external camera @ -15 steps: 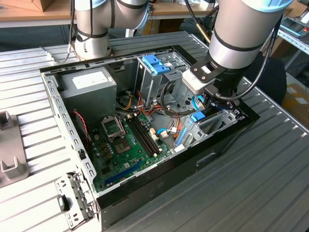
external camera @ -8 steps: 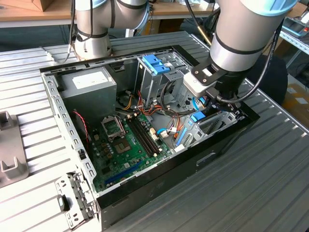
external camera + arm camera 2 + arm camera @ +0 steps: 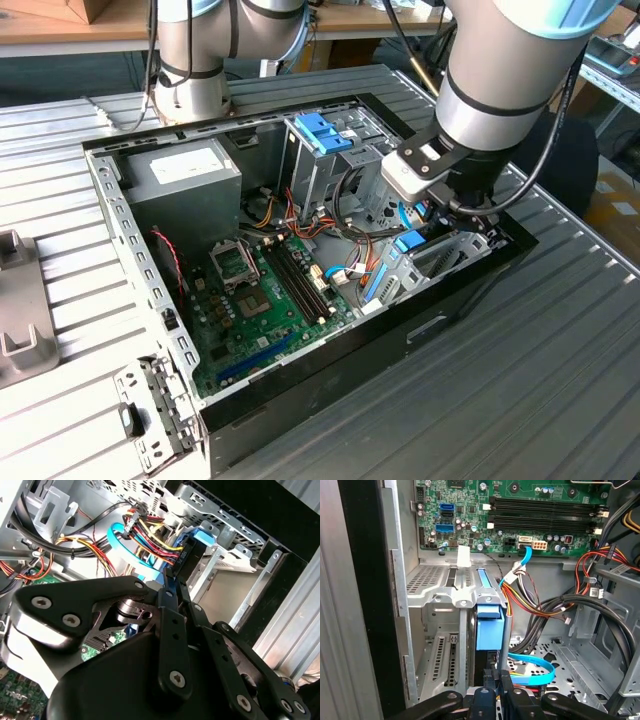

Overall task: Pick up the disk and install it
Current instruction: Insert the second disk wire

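**Disk stands in the bay of the open case, gripper pressed together at its rear edge**

The open computer case holds a motherboard, a power supply and a drive cage. In the first wrist view the disk stands on edge in the metal drive bay, just ahead of the gripper, whose fingers lie pressed together against its near edge. A blue cable curls beside the fingers. The second wrist view shows the disk's connector end with coloured wires plugged in beyond the fingertips. The exterior view shows the gripper lowered inside the case.
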